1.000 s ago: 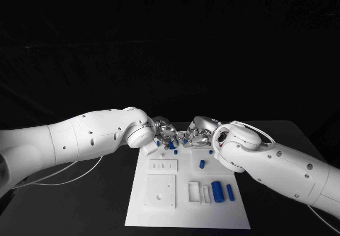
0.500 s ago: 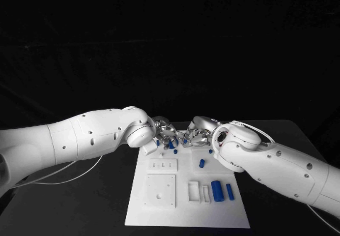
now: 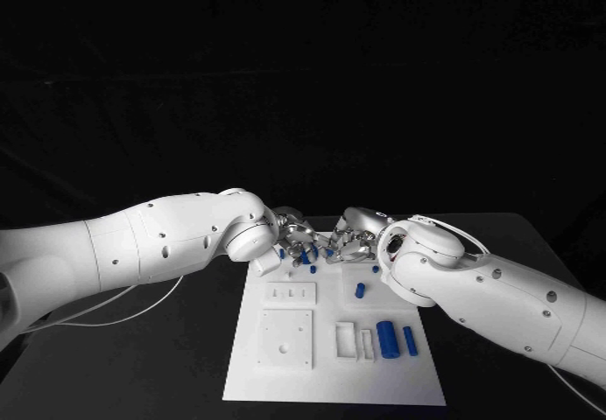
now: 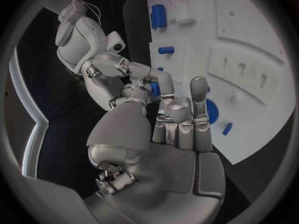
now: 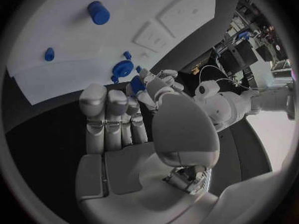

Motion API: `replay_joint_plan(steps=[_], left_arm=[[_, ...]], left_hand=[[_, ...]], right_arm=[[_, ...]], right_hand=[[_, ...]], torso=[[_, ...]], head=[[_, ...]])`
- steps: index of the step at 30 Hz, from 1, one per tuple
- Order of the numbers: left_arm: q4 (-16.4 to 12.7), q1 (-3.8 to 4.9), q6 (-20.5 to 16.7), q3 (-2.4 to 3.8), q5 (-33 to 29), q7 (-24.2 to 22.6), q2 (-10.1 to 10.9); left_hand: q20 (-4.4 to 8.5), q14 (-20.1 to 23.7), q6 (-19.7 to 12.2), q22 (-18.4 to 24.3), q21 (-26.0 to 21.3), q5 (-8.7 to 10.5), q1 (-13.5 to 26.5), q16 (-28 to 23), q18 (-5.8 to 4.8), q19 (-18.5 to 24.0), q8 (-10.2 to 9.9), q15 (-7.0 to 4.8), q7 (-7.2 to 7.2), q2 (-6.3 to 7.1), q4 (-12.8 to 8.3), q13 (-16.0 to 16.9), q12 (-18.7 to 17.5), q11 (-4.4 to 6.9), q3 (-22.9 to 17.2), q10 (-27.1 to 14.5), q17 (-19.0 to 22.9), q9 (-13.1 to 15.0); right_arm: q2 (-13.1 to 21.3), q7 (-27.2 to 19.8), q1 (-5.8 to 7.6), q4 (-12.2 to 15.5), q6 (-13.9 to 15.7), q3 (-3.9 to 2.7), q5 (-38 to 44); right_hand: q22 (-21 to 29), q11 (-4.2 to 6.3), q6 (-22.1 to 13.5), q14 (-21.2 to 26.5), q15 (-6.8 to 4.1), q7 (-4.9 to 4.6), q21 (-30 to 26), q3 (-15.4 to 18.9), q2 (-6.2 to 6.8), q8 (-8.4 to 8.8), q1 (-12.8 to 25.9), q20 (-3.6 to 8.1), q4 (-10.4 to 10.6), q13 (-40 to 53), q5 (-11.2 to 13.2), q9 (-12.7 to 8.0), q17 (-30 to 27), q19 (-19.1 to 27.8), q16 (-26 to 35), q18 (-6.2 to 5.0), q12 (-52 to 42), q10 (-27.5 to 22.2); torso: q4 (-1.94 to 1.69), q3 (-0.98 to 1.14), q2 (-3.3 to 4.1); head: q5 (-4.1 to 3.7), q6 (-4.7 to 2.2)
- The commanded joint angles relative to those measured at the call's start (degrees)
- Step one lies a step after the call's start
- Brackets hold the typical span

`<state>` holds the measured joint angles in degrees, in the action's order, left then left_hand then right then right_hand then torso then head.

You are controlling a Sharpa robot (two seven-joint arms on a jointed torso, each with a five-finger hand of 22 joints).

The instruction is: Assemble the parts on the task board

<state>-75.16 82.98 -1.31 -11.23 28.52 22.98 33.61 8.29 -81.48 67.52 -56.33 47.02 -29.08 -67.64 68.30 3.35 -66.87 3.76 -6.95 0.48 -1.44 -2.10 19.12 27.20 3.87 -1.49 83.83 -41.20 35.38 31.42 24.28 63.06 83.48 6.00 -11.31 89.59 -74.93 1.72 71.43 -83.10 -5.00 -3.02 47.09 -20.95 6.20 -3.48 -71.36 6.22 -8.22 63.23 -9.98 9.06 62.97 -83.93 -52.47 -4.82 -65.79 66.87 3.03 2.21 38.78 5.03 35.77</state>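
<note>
The white task board point(image 3: 331, 367) lies in the middle of the black table. My left hand point(image 3: 296, 237) and right hand point(image 3: 359, 239) meet fingertip to fingertip over its far end. Between them is a small blue part point(image 4: 154, 88) point(image 5: 137, 84), pinched by the thumb and fingers of both hands. A blue toothed disc point(image 4: 211, 111) point(image 5: 122, 67) sits on the board just beneath the hands, with a small blue peg point(image 4: 227, 128) beside it. A thick blue cylinder point(image 3: 388, 339) and a thin one point(image 3: 411, 341) lie near the board's front right.
White raised blocks point(image 3: 286, 339) and slotted plates point(image 3: 292, 293) cover the board's left half. Another short blue peg point(image 3: 360, 291) stands mid-board. Cables point(image 3: 120, 311) trail over the dark table point(image 3: 165, 367) under my left arm. Both forearms hang over the board's sides.
The right hand has edged slightly towards the left hand; the parts on the board have not moved.
</note>
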Motion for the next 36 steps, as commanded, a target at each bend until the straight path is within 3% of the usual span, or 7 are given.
replay_joint_plan(steps=[1, 10, 22, 23, 24, 25, 36], left_arm=[[-0.1, 0.11, 1.8, -0.03, 1.2, 0.4, -0.3], [0.1, 0.10, 2.8, -0.05, 1.4, 0.4, -0.6], [0.2, 0.10, 3.2, -0.05, 1.2, 0.2, -0.5], [0.2, 0.10, 3.1, -0.05, 1.2, 0.2, -0.5], [0.2, 0.10, 3.0, -0.05, 1.1, 0.2, -0.5], [0.2, 0.10, 2.9, -0.05, 1.1, 0.1, -0.5], [0.6, 0.10, 1.5, -0.07, 0.0, -0.3, -0.6]], left_hand=[[-0.09, 0.3, -0.6, -0.3, -0.5, -0.82, -0.3, 0.2, -0.54, -0.5, 0.0, -0.20, 0.05, -0.55, -1.6, -0.1, -0.2, 0.08, -2.0, -0.3, 0.1, -0.2], [-0.29, 0.6, -1.5, -1.1, -1.0, -2.95, 0.3, 0.2, -0.42, -0.4, 0.0, 0.01, 0.57, -1.88, -2.5, -0.2, -0.3, -0.19, -4.2, -0.6, 0.4, -1.4], [-0.34, 0.7, -1.5, -2.4, -1.4, -9.56, 0.9, 0.4, -0.20, -0.5, 0.1, 0.07, 1.11, -2.12, -6.3, -0.6, -0.6, -0.31, -7.9, -0.5, 0.4, -0.7], [-0.34, 0.6, -1.6, -2.6, -1.5, -9.27, 1.2, 0.5, -0.11, -0.4, 0.0, 0.12, 1.18, -2.19, -7.2, -0.7, -0.7, -0.37, -9.3, -0.5, 0.3, -0.5], [-0.31, 0.6, -1.6, -2.8, -1.4, -6.16, 1.0, 0.6, -0.04, -0.4, 0.0, 0.07, 1.40, -2.29, -8.1, -0.8, -0.9, -0.41, -11.9, -0.5, 0.3, -0.4], [-0.44, 0.6, -1.4, -3.3, -1.4, -5.02, 2.9, 0.6, 0.11, -0.3, 0.0, 0.18, 1.47, -0.80, -8.7, -0.8, -0.9, -0.21, -16.9, -0.3, 0.2, -0.4], [-0.14, 0.2, 0.6, -5.0, -1.8, -6.56, 4.6, 1.0, 0.28, -0.6, 0.1, -0.18, 0.86, 0.46, -9.8, -1.0, -1.1, -0.17, -22.5, 0.9, -0.3, 3.1]], right_arm=[[-0.2, -0.2, 0.09, 0.3, -0.3, -0.11, 0.7], [-0.3, 0.0, 0.08, 0.3, -0.2, -0.11, 0.7], [-0.5, 0.0, 0.08, 0.0, -0.1, -0.11, 0.7], [-0.5, -0.1, 0.08, 0.0, -0.1, -0.11, 0.7], [-0.5, -0.1, 0.08, 0.0, 0.0, -0.11, 0.7], [-0.5, -0.1, 0.08, 0.0, 0.0, -0.11, 0.7], [-0.3, -0.6, 0.07, -0.3, 1.0, -0.11, 0.3]], right_hand=[[-1.5, 0.04, 0.2, -0.3, -0.25, 0.37, -0.3, 0.0, -0.62, -0.16, -0.1, 0.31, 0.3, 0.0, 0.1, 0.1, -0.1, -3.4, 0.3, 0.61, 0.1, 0.1], [-1.3, 0.06, 0.3, -0.4, -0.28, 0.38, -0.4, 0.0, -0.62, -0.15, -0.3, 0.34, 0.4, 0.1, 0.0, 0.1, 0.0, -3.4, 0.4, 0.59, 0.0, 0.2], [-1.3, 0.06, 0.3, -0.4, -0.28, 0.38, -0.4, 0.0, -0.62, -0.15, -0.3, 0.34, 0.4, 0.1, 0.0, 0.1, 0.0, -3.4, 0.4, 0.59, 0.0, 0.2], [-1.3, 0.06, 0.3, -0.4, -0.28, 0.38, -0.4, 0.0, -0.62, -0.15, -0.3, 0.34, 0.4, 0.1, 0.0, 0.1, 0.0, -3.4, 0.4, 0.59, 0.0, 0.2], [-1.3, 0.06, 0.3, -0.4, -0.28, 0.38, -0.4, 0.0, -0.62, -0.15, -0.3, 0.34, 0.4, 0.1, 0.0, 0.1, 0.0, -3.4, 0.4, 0.59, 0.0, 0.2], [-1.3, 0.06, 0.3, -0.4, -0.28, 0.38, -0.4, 0.0, -0.62, -0.15, -0.3, 0.34, 0.4, 0.1, 0.0, 0.1, 0.0, -3.4, 0.4, 0.59, 0.0, 0.2], [-0.6, -0.33, -1.9, -0.2, -0.04, -0.24, -1.5, 0.0, 0.25, -0.06, 0.2, 0.15, 1.0, -1.9, 0.5, -0.6, -0.7, -3.3, 1.4, 0.46, 1.9, -1.5]], torso=[[0.00, 0.03, 0.05], [0.06, 0.04, 0.07], [-0.02, 0.06, 0.05], [-0.01, 0.06, 0.04], [-0.01, 0.07, 0.04], [0.00, 0.07, 0.02], [0.00, 0.00, -0.02]], head=[[-0.01, 0.00], [-0.12, 0.14], [-0.16, 0.57], [-0.15, 0.59], [-0.14, 0.60], [-0.13, 0.64], [-0.09, 0.64]])
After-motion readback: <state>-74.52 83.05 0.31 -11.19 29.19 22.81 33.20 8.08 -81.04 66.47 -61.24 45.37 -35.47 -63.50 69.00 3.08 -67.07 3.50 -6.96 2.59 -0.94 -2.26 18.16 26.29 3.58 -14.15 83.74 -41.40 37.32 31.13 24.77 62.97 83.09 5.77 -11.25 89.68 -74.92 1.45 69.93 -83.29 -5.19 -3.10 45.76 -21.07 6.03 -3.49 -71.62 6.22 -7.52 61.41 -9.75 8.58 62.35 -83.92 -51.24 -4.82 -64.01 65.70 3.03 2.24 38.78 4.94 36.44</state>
